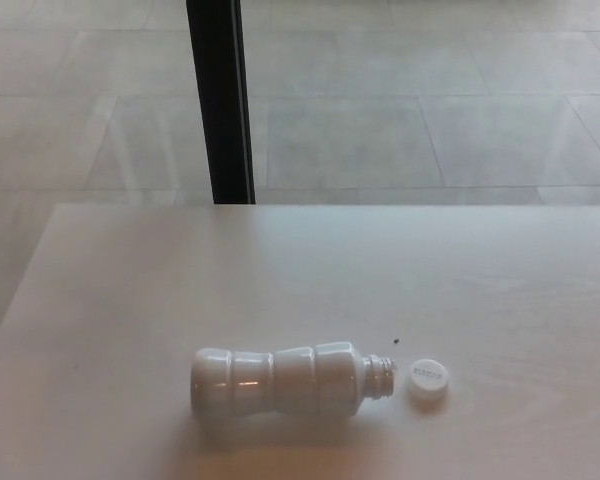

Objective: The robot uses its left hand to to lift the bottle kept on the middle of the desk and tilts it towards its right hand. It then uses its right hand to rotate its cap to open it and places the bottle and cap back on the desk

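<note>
A white plastic bottle (280, 381) lies on its side on the pale tabletop (480, 280), near the front edge and a little left of the middle of the picture. Its body is ribbed, with a narrower waist between two wider sections, and its rounded base points toward the picture's left. Its threaded neck (382, 377) points toward the picture's right and is bare, with the opening uncovered. A soft shadow runs along the tabletop under the near side of the bottle.

The white cap (429, 379) rests on the tabletop just beside the neck, on the right, apart from it with a narrow strip of tabletop showing between them. It sits flat with its closed top facing up, and some small grey lettering shows on that top, too small to read.

A tiny dark speck (397, 339) marks the tabletop just behind the gap between neck and cap.

Neither the left hand nor the right hand appears anywhere in the head view, and no arm shows either, so nothing can be told of their fingers. Nothing touches the bottle or the cap.

Beyond the far edge of the tabletop lies a floor (380, 100) of large light grey tiles with thin joints. A black upright post (220, 100) rises from behind the tabletop's far edge, left of centre, and runs out of the top of the picture.
</note>
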